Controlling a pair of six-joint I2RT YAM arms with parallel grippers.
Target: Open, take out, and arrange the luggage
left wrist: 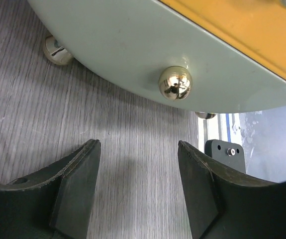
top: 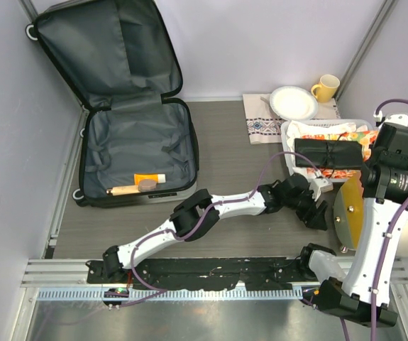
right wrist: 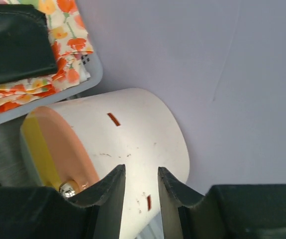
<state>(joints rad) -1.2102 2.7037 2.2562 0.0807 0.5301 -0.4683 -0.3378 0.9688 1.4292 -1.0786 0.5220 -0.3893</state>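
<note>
Luggage: large hard-shell suitcase with dark grey fabric lining (top: 140,135), far-left part of the table, lying open; lid leans up against the back wall.
Luggage contents: orange tube (top: 150,179), wooden-handled brush (top: 122,190) and small round brown disc (top: 147,185), together along the near wall of the lower half.
Left gripper (top: 319,213): reaches across to the right side of the table. Wrist view shows the jaws wide apart with only the grey wood-grain tabletop (left wrist: 58,114) between them; nothing held.
Ahead of left jaws: pale green round base (left wrist: 133,50) with a gold ball foot (left wrist: 175,83), near the fingertips but apart from them.
White cylindrical container (right wrist: 133,144): on its side at the right edge, yellow band round its base.
Right gripper (right wrist: 139,194): over the container's white wall, jaws narrowly parted, nothing in the gap.
White plastic basket (right wrist: 90,79): beside the container, holds an orange-flowered cloth (right wrist: 63,40) with a black rolled pouch (right wrist: 13,45) on top.
</note>
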